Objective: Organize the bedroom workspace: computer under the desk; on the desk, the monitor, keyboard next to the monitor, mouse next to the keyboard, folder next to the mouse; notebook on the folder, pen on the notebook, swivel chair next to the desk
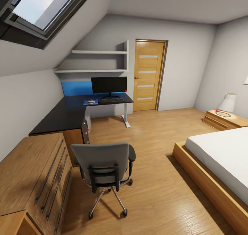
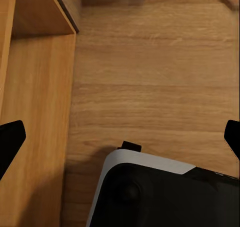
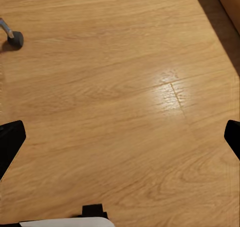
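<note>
1. The swivel chair (image 1: 103,166) is sitting out on the wood floor (image 1: 155,179), well apart from the desk (image 1: 65,116), with its tall grey back facing the camera and its seat turned toward the desk. Can't see what's lying on the seat from here.
2. The monitor (image 1: 109,85) is standing upright on the far wing of the desk, under the white wall shelves (image 1: 100,60), red dot at its lower right corner. The blue wall panel (image 1: 76,88) is showing just to its left.
3. The keyboard (image 1: 112,99) is lying on the desk right in front of the monitor's base.
4. The folder (image 1: 90,102) is lying flat on the desktop just left of the keyboard, with something small and dark resting on top of it, too tiny to say what.
5. Left gripper (image 2: 120,137): both black fingertips are poking in at opposite edges of its wrist view, spread wide with nothing between them, hanging over floor beside the light-wood chest of drawers (image 1: 31,179) and the robot's own base (image 2: 160,197).
6. Right gripper (image 3: 120,137): same deal, fingers gaping wide and empty over bare floor, with a chair caster (image 3: 15,38) off in one corner.
7. The door (image 1: 148,75), the bed (image 1: 220,166) and a nightstand with a lamp (image 1: 227,103) are filling out the room. No readable writing or brand marks anywhere.
</note>
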### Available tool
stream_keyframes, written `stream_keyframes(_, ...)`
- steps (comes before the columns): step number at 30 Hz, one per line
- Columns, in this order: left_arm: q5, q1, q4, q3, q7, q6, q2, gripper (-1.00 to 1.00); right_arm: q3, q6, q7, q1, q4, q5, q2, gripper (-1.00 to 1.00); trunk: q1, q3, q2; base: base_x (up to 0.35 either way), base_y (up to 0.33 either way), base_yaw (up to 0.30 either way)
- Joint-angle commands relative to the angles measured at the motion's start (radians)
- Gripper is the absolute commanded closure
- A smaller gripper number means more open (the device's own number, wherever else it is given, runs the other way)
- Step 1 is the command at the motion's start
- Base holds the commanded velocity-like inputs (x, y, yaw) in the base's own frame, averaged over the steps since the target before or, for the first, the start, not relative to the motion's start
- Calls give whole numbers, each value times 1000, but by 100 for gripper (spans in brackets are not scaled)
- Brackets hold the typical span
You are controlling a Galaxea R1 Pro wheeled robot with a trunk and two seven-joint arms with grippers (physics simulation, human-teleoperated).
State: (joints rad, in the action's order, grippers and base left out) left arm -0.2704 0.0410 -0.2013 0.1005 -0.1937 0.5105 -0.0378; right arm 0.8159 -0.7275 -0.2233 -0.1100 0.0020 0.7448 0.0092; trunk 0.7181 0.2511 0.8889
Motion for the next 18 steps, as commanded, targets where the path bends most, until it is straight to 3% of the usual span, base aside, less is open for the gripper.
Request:
stream_keyframes(1,-7,0,-4,8,-6,2,0,-100,9,-1,-9,0,0,0,0,-100,4,4,8,0,0,0)
stream_keyframes(7,-7,0,-12,11,-6,2,-2,-100,6,1,-9,0,0,0,-1,-100,27,23,50,0,0,0)
stream_keyframes(8,0,0,-217,17,-8,-32,-30,-100,4,0,-15,-2,-114,-1,-1,-100,31,26,57,0,0,0)
stream_keyframes(9,0,-1,-281,17,-10,-90,-31,-100,3,0,-17,-6,-155,-1,-3,-100,35,29,64,0,0,0)
stream_keyframes(11,0,-3,-321,17,-12,-150,-31,-100,2,0,-18,-12,-173,-1,-3,-100,42,36,78,0,0,0)
stream_keyframes(12,-2,-51,-395,17,-13,-345,-32,-100,1,5,-18,-64,-195,0,0,-100,46,39,85,0,0,0)
stream_keyframes(14,-5,-102,-414,16,-13,-432,-34,-100,1,13,-19,-109,-201,3,2,-100,54,45,99,0,0,0)
stream_keyframes(18,-8,-193,-409,16,-14,-496,-42,-100,-1,71,-19,-183,-204,6,10,-100,69,58,127,0,0,0)
